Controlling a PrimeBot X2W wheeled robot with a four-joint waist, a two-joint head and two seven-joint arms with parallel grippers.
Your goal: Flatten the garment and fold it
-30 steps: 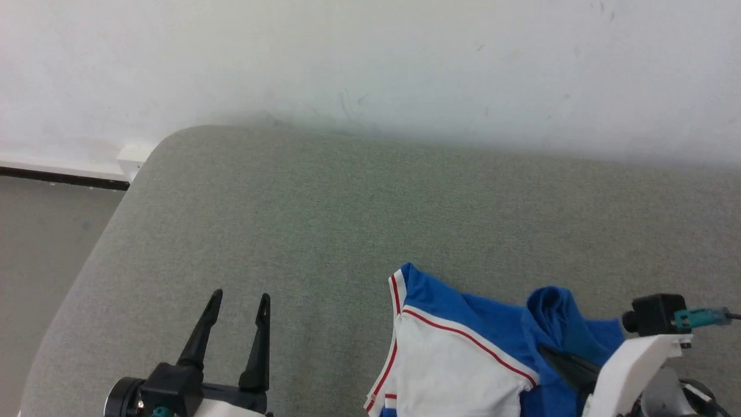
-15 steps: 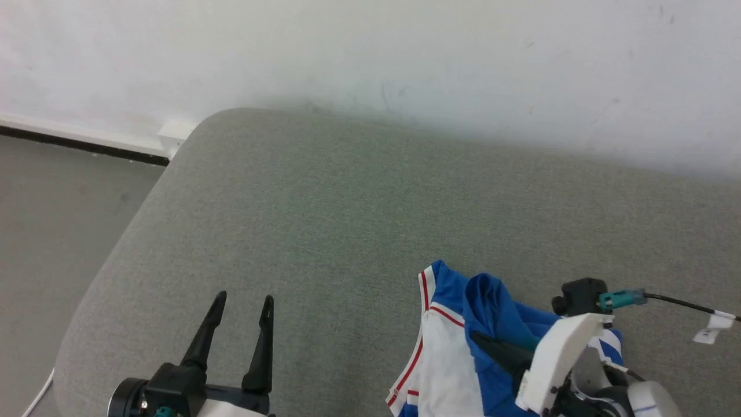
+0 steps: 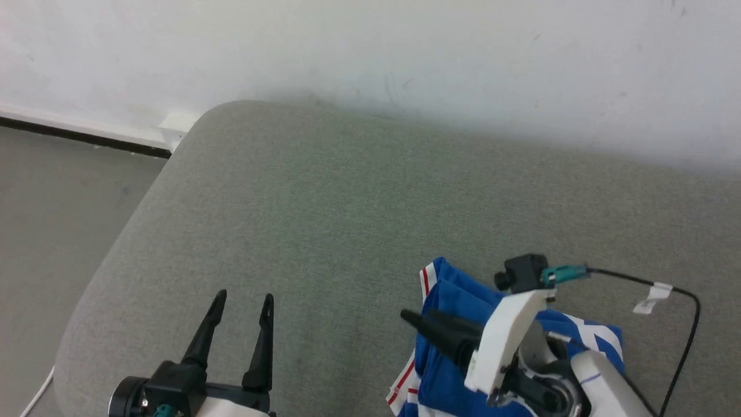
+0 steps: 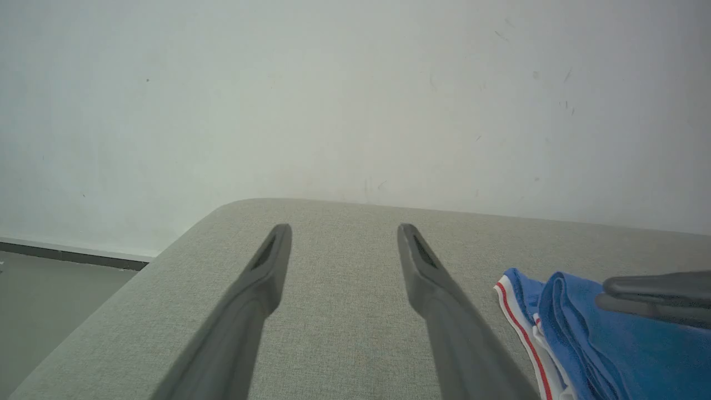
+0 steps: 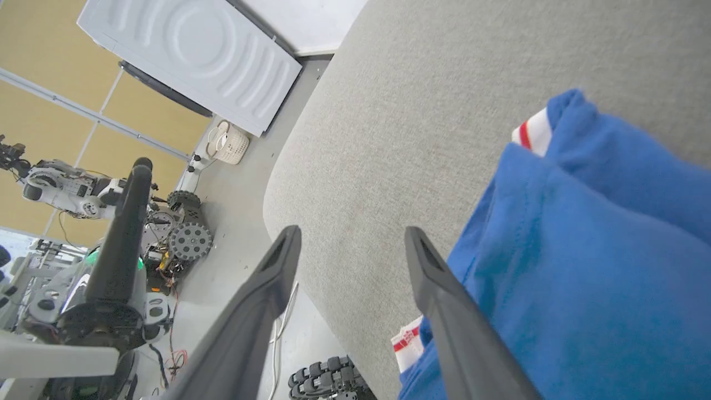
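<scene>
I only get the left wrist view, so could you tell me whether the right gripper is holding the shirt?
Observer: No; the right wrist view shows the right gripper open, only cushion between its jaws, the shirt beside them.
Operator: Thanks. Is it flat yet?
Observer: No; in the head view it is folded over on itself, partly hidden by the right arm.
Operator: What lies beyond the cushion's left edge?
Observer: A pale basket beside a white appliance, in the right wrist view.
</scene>
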